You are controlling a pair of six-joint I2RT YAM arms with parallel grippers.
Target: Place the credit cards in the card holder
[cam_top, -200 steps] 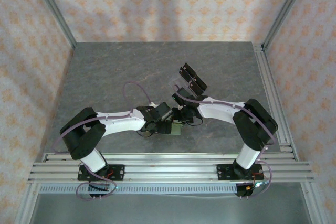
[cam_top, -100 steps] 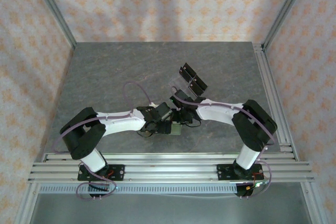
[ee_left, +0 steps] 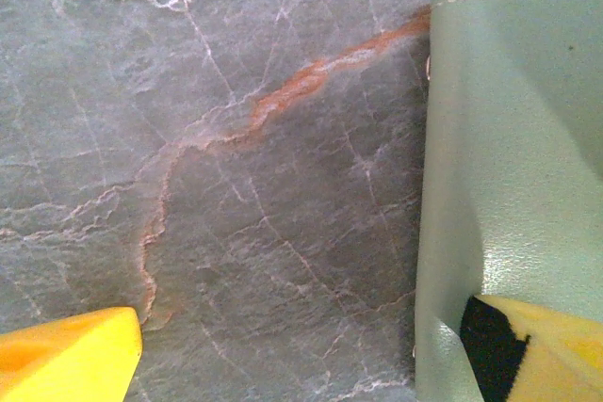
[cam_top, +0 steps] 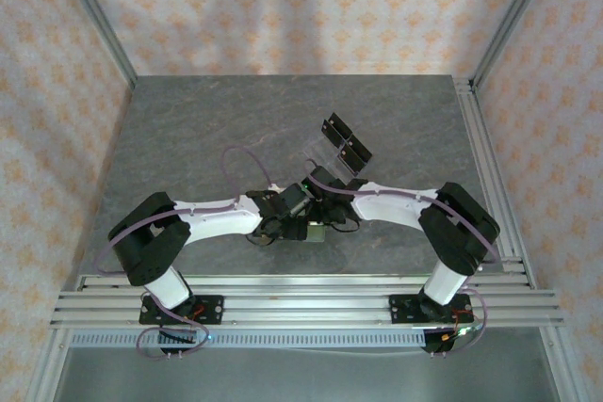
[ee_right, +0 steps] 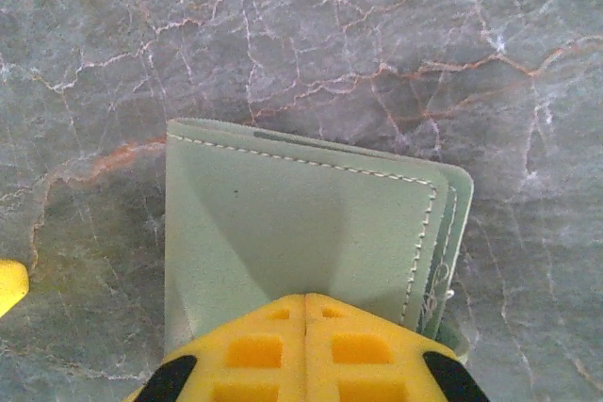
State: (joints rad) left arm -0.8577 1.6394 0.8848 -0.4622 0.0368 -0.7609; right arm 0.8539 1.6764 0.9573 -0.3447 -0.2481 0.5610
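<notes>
The sage-green card holder lies folded on the grey stone table, near the middle front in the top view. My right gripper is shut, its yellow fingertips pressed together on top of the holder's cover. My left gripper is open beside it. One yellow finger hovers over bare table, and the other finger sits at the holder's left edge, over the green cover. From above, both grippers meet over the holder, the left and the right. The credit cards are out of view.
A clear acrylic rack with black pieces stands just behind the right arm. The table is ringed by patterned walls, with an aluminium rail along the right side and rails at the front.
The right arm has turned its gripper slightly. The left arm has stayed in place.
</notes>
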